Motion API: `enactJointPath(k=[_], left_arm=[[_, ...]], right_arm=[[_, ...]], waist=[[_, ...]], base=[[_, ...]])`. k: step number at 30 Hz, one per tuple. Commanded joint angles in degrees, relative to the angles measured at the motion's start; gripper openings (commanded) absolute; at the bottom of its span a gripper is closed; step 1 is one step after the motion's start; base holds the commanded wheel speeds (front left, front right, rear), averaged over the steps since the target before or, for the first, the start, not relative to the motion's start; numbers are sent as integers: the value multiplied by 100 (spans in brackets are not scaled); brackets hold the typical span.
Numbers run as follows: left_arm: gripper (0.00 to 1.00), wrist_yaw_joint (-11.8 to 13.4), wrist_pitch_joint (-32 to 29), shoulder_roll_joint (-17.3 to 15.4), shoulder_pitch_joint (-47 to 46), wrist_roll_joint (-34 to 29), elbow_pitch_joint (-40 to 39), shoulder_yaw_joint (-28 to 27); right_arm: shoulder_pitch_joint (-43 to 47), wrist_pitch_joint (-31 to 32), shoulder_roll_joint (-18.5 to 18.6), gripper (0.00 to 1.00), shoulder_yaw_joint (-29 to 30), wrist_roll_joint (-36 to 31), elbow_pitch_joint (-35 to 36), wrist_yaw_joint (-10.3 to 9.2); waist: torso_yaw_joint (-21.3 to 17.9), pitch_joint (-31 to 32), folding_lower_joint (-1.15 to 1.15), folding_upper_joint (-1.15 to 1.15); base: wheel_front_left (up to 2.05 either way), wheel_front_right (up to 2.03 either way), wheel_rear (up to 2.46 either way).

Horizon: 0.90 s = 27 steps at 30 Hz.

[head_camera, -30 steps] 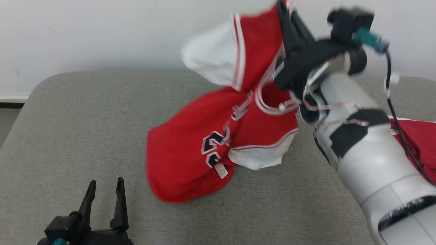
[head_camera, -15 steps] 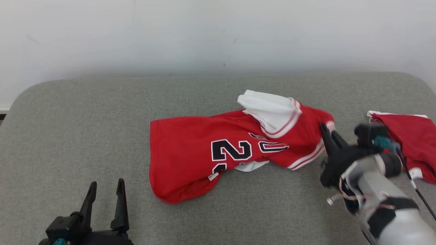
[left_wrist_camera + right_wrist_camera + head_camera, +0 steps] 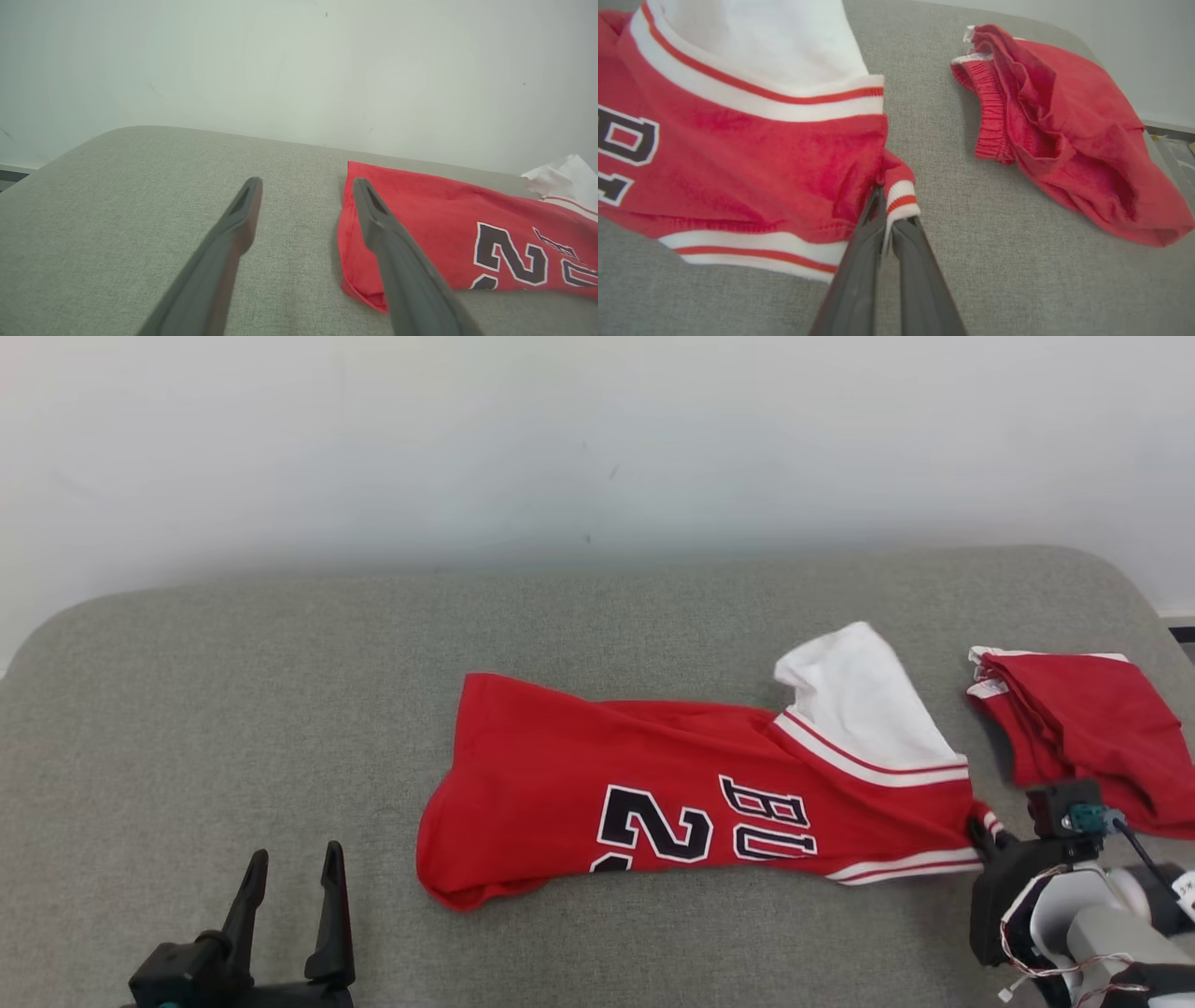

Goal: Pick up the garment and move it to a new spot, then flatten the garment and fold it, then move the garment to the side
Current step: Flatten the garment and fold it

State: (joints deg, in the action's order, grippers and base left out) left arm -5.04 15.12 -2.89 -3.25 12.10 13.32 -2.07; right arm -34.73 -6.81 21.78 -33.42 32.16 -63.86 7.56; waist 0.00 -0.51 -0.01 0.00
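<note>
Grey cushion: red jersey lies mid-cushion, right tool clamped on its trimmed corner; left tool apart, front-left corner. Red shorts at right edge.

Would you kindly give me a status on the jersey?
Right gripper shut on jersey edge. Left gripper open, off the cloth. Jersey laid out, not folded. Second red garment beside it, apart.

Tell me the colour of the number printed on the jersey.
Black digits outlined in white, on the red jersey. The head view shows them best.
</note>
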Motion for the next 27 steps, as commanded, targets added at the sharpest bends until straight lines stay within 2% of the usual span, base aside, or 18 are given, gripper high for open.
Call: enactJointPath(k=[1,9,16,20,27], left_arm=[[100,13,2,0,60,-31,9,4],[100,15,2,-1,137,-57,-20,1],[100,37,2,-1,198,-57,-80,-27],[100,36,2,1,154,-50,-121,-40],[100,9,2,-1,-109,-96,-193,35]], right_arm=[[74,13,-50,100,25,42,-6,-17],[198,584,-148,100,506,440,25,-17],[334,1549,65,100,733,816,841,-17],[83,1857,231,100,982,578,1280,-17],[-578,2424,-86,100,1495,-11,1270,-17]], waist=[[-9,32,1,0],[-16,135,1,0],[-34,137,1,0],[-46,33,1,0],[110,-335,1,0]], base=[[0,0,0],[0,0,0],[0,0,0],[0,0,0],[0,0,0]])
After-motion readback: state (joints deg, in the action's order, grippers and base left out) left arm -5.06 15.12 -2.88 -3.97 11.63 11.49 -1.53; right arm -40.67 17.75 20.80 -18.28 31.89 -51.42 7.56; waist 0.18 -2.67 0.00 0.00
